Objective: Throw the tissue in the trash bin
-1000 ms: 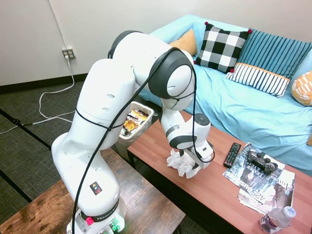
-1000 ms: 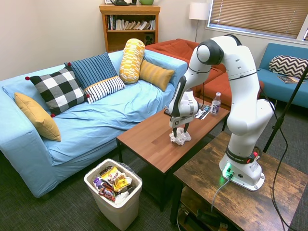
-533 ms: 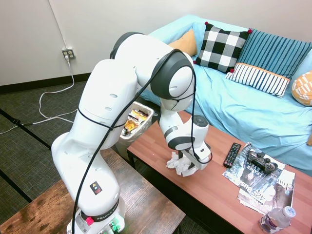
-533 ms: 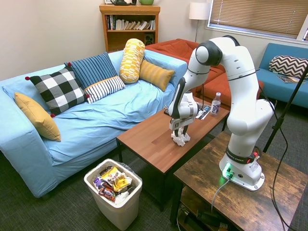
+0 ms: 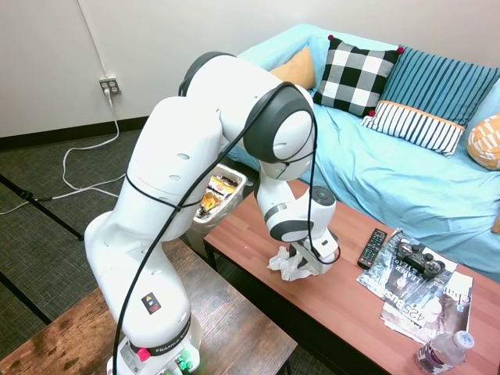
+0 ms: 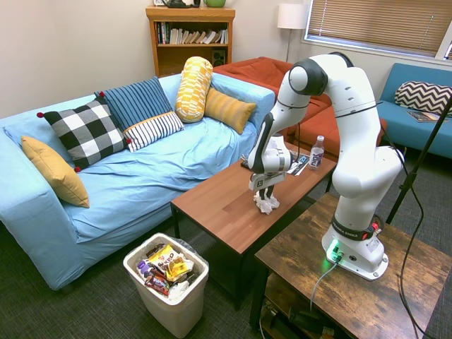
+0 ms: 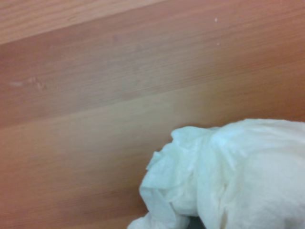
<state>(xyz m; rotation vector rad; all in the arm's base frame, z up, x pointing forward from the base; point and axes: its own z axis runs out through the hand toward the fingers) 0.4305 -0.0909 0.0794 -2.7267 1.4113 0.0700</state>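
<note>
Gripper [image 6: 264, 200] points straight down on the tissue [image 6: 265, 205], which sits on the coffee table [image 6: 219, 208] near its arm-side edge, fingers apparently pinched into the wad for a lift; trash bin [image 6: 171, 306] stands on the floor beyond the table's end, well apart.

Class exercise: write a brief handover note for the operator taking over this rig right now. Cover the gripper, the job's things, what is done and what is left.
Gripper: down on the tissue on the wooden coffee table; whether its fingers are shut cannot be told.
Tissue: on the table, under the gripper, not lifted.
Trash bin: on the floor off the table's end, holding snack wrappers.
Done: arm at the tissue.
Left: confirm the grasp, lift, carry over the bin, release.
</note>
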